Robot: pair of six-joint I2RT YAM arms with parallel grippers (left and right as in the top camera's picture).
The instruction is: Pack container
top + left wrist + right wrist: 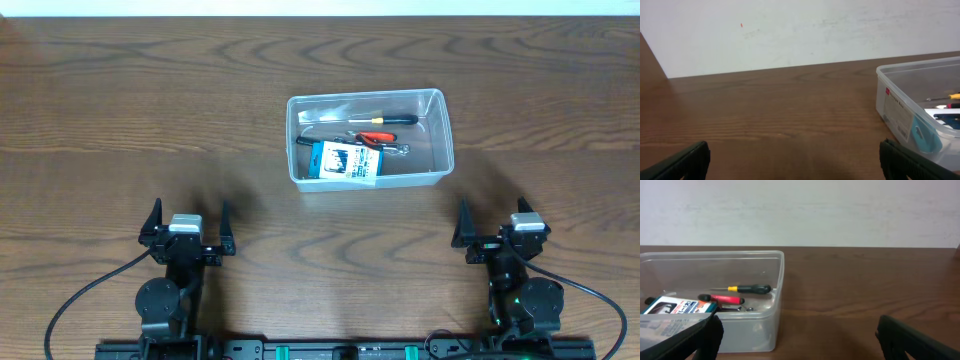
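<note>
The clear plastic container (432,160) stands on the table at mid-right. It holds a blue-and-white packet (344,161), red-handled pliers (378,139) and a black-and-yellow screwdriver (388,120). It also shows at the right of the left wrist view (900,107) and at the left of the right wrist view (765,325). My left gripper (187,222) is open and empty at the front left, far from the container. My right gripper (496,222) is open and empty at the front right, just in front of the container's right corner.
The brown wooden table (150,120) runs to a white wall at the back (790,30). Black cables (70,310) trail from both grippers out to the sides and down to the front edge.
</note>
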